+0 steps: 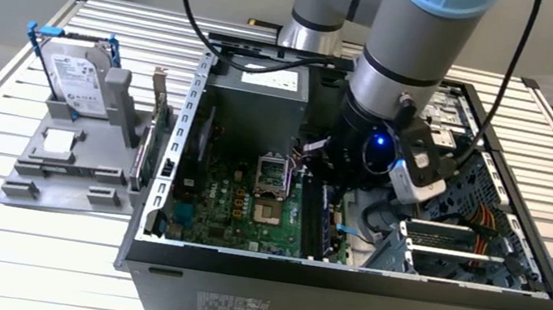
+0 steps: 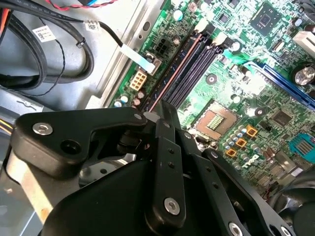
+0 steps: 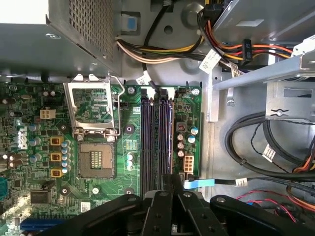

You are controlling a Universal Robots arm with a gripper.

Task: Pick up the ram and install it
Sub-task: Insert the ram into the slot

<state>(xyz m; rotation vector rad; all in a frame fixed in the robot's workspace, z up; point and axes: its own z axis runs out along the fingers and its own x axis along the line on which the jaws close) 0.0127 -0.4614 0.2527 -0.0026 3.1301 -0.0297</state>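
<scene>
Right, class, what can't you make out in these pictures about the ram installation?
- Both wrist views: the end effector covers the near end of the memory slots, so what is at that end is hidden.
- Exterior view: those slots look small and dark, so whether the ram is seated cannot be told.
- First wrist view: the black cables are cut off by the picture's edge.
</scene>
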